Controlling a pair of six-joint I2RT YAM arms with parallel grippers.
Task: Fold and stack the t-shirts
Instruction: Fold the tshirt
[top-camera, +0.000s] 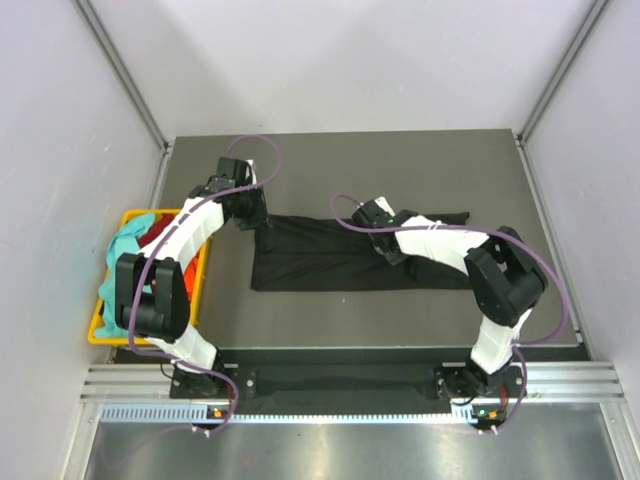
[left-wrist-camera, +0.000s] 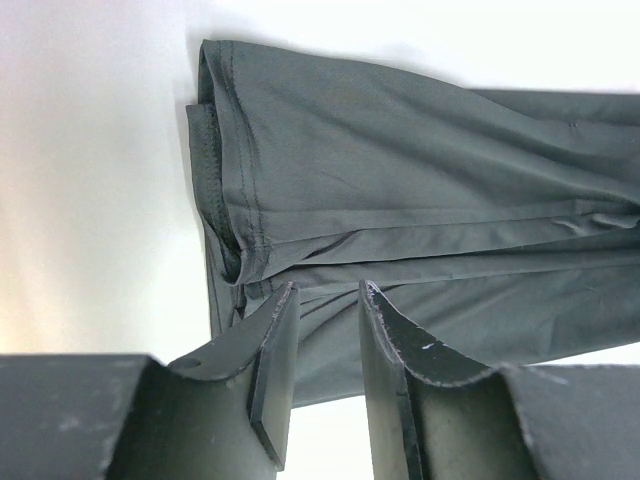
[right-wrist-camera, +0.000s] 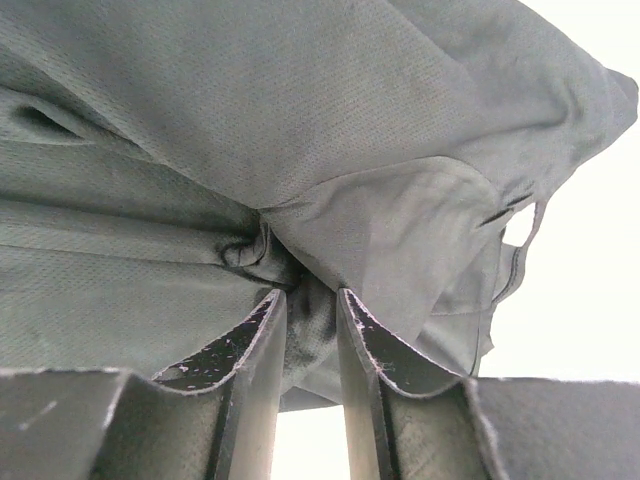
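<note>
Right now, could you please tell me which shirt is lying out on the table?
The black shirt: it alone lies spread on the table, while the teal shirt and red shirt are bunched in the basket.

Black t-shirt (top-camera: 330, 262); teal t-shirt (top-camera: 122, 245); red t-shirt (top-camera: 160, 230); orange t-shirt (top-camera: 191, 278); yellow basket (top-camera: 100, 335); grey table (top-camera: 400, 160); fingers (left-wrist-camera: 270, 370) black.

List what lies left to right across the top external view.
Yellow basket → left gripper → right gripper. The black t-shirt stretches from the left gripper past the right one, so it takes no single place.
</note>
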